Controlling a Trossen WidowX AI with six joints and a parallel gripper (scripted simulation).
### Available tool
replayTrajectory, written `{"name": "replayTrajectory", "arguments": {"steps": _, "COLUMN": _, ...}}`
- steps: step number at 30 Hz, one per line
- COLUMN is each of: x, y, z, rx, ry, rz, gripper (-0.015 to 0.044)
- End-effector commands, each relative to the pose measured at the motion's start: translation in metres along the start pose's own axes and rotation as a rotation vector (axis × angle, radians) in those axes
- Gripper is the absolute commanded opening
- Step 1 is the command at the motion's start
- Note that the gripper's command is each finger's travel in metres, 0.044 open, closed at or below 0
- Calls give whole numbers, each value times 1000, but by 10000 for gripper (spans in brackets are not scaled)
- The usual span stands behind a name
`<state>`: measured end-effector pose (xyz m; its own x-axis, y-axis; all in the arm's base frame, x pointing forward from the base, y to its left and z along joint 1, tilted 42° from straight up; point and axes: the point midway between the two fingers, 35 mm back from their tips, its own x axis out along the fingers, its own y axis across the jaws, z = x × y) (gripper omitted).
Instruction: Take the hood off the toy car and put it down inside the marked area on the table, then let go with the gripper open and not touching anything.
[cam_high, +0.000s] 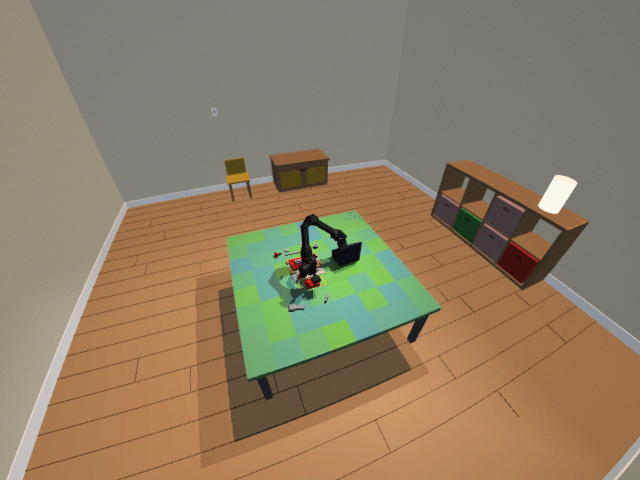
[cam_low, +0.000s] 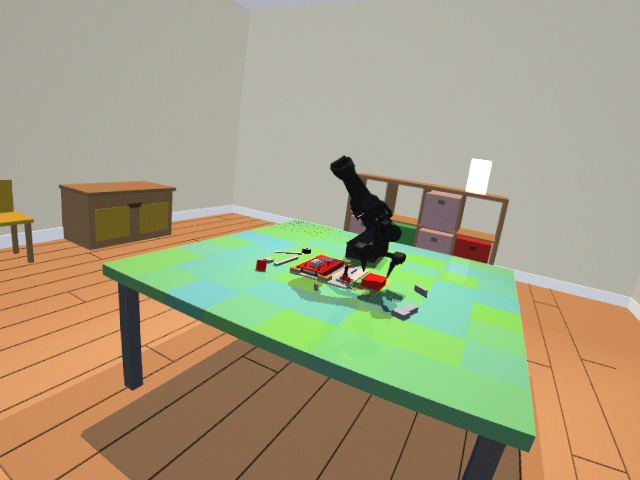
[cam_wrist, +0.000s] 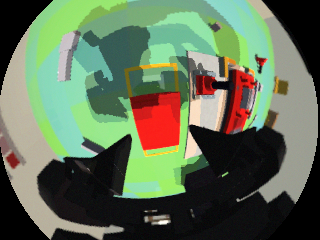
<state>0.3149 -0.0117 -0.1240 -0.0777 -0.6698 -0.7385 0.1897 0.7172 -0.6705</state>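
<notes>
The hood, a red block (cam_low: 373, 282) (cam_wrist: 156, 122), lies in the near part of the marked area, a yellow outline (cam_wrist: 151, 66) on the table. It covers parts of the outline's side lines in the wrist view. My gripper (cam_low: 376, 273) (cam_wrist: 160, 132) is open, with one black finger on each side of the hood and a gap showing on both sides. The toy car (cam_high: 293, 263) (cam_low: 324, 264) (cam_wrist: 240, 102), red with a grey part on top, stands beside the marked area, beyond a pale panel (cam_wrist: 206, 112).
A red upright piece (cam_wrist: 204, 85) stands on the pale panel, close to the right finger. A long grey part (cam_high: 296, 307) (cam_low: 404, 311) (cam_wrist: 69, 55) and a smaller grey part (cam_high: 326, 298) (cam_low: 420, 290) lie on the other side. A red piece (cam_high: 277, 254) (cam_low: 261, 265) lies past the car.
</notes>
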Motion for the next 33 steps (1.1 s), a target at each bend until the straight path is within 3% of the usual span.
{"name": "replayTrajectory", "arguments": {"steps": 1, "x": -35, "y": 2, "z": 4, "rx": 10, "ry": -18, "rz": 14, "gripper": 440}}
{"name": "replayTrajectory", "arguments": {"steps": 4, "x": -50, "y": 1, "z": 3, "rx": 10, "ry": -17, "rz": 13, "gripper": 440}}
{"name": "replayTrajectory", "arguments": {"steps": 33, "x": -50, "y": 1, "z": 3, "rx": 10, "ry": -17, "rz": 13, "gripper": 440}}
